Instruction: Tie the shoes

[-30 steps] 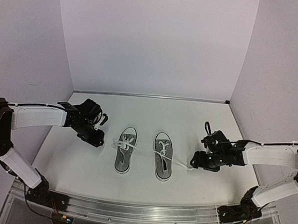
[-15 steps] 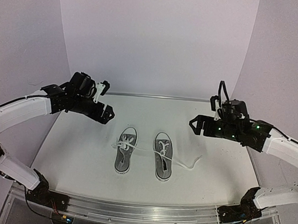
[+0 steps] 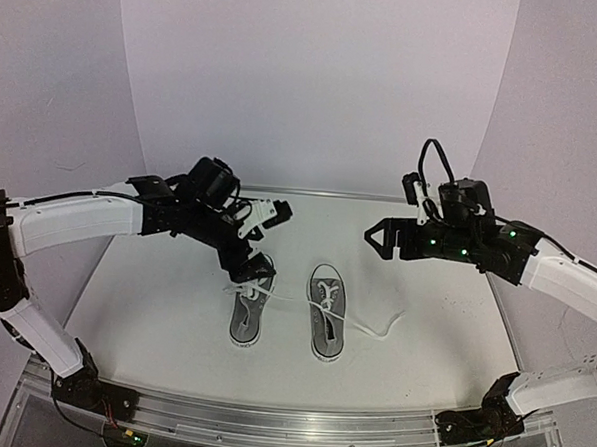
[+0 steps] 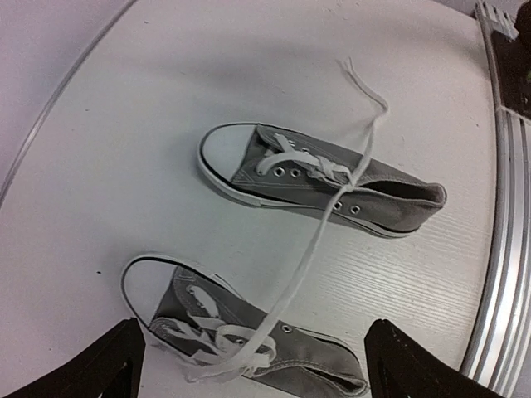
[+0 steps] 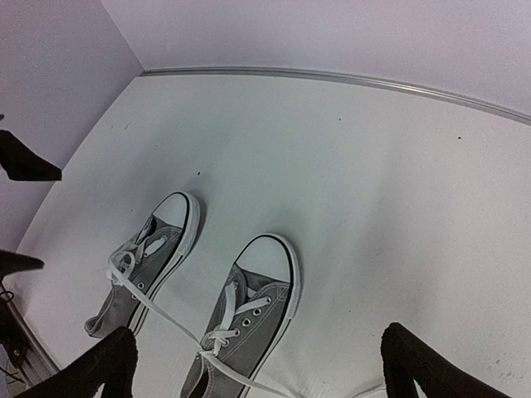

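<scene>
Two grey shoes with white toe caps stand side by side, toes pointing away from me: the left shoe and the right shoe. One long white lace runs from the left shoe's loops across the right shoe, and its end lies on the table. My left gripper hangs open just above the left shoe's toe, holding nothing. In the left wrist view that gripper spans the left shoe, with the right shoe beyond. My right gripper hovers open, raised, to the right of the shoes. Its wrist view shows the gripper empty above the right shoe.
The white table ends in a metal rail at the near edge. Lilac walls close the back and both sides, with a metal strip along the back edge.
Both grippers opened and let go of the lace ends, then rose off the table. The left swung right, over the left shoe. The right moved up and inward. The lace now lies slack.
</scene>
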Robot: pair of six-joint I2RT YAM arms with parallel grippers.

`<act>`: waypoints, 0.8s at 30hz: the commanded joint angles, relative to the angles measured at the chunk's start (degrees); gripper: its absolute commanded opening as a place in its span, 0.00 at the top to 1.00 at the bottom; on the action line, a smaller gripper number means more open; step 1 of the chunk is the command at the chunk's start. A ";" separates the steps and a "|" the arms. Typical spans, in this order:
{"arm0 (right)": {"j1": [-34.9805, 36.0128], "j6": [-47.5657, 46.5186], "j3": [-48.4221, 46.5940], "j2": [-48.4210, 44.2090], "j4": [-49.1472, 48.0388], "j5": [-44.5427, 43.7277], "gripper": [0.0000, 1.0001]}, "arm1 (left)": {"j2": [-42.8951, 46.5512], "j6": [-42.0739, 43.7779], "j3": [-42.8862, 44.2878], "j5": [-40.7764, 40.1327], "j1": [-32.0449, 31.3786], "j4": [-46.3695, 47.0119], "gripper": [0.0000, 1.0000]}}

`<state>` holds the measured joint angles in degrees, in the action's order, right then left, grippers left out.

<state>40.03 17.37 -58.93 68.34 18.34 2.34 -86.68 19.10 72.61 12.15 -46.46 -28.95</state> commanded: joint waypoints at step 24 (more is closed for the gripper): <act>-2.21 3.03 6.72 -2.33 0.39 4.78 0.02 | -27.18 25.86 14.57 -7.17 -8.18 -7.41 0.68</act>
<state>38.65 19.69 -52.71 67.97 18.94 6.97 -112.29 43.30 84.38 6.17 -54.19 -36.01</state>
